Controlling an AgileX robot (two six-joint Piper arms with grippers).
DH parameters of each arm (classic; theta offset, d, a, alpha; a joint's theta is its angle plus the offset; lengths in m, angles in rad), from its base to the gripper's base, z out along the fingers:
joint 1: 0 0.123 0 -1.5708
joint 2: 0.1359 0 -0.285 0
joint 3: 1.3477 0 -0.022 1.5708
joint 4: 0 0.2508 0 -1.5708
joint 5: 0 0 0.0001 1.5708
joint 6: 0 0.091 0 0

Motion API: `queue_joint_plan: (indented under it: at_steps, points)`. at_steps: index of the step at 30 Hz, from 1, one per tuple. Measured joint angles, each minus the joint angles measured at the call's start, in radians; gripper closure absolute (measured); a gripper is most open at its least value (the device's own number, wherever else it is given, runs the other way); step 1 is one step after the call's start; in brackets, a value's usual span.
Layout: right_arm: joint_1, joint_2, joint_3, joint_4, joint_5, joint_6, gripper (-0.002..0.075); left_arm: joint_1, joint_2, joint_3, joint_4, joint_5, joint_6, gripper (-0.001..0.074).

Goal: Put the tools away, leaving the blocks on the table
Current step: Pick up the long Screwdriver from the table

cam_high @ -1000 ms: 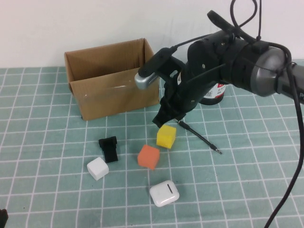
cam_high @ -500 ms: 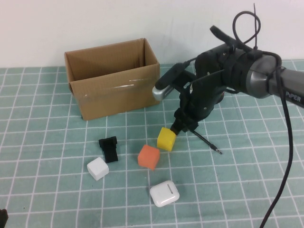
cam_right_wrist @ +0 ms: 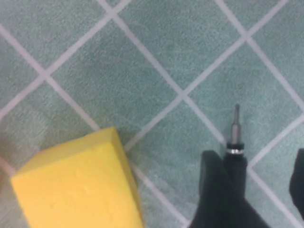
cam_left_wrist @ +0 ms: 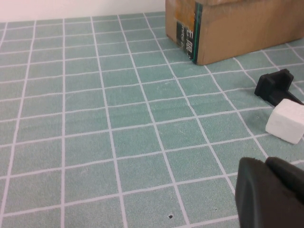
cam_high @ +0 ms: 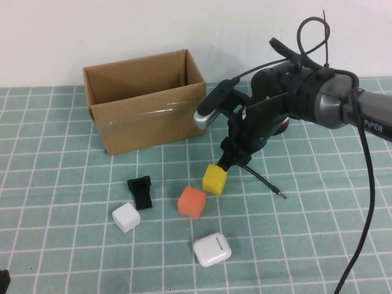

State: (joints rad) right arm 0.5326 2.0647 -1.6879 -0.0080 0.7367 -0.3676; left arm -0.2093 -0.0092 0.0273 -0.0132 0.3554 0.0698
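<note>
Pen-like pointed tool (cam_high: pixel 260 179) lies on the teal table (cam_high: pixel 318 233) just beside the yellow block (cam_high: pixel 214 178), and the right gripper (cam_high: pixel 231 157) hangs right over its far end, fingers spread to either side of the shaft with nothing gripped yet, presumably set low so it can take the tool without nudging the cube. Behind stands the open cardboard box (cam_high: pixel 147 110), a likely home for tools. The left gripper (cam_left_wrist: pixel 268 192) sits parked low near the white block (cam_left_wrist: pixel 286 120); it is clenched shut.
</note>
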Motion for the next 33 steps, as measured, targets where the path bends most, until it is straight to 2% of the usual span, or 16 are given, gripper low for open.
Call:
queue_joint_plan:
  at_steps: [15,25,29,33]
  points:
    - [-0.013,0.023,0.0,0.032,0.003,0.008,0.0462,0.0,0.0,0.0,0.0,0.0,0.0,0.0739]
    - [-0.013,0.029,0.0,0.036,0.062,0.008,0.0615,0.0,0.0,0.0,0.0,0.0,0.0,0.0739]
    - [-0.013,0.029,0.0,0.036,0.076,0.016,0.0734,0.0,0.0,0.0,0.0,0.0,0.0,0.0739]
    - [-0.013,0.015,0.0,0.036,0.073,0.047,0.0734,0.0,0.0,0.0,0.0,0.0,0.0,0.0739]
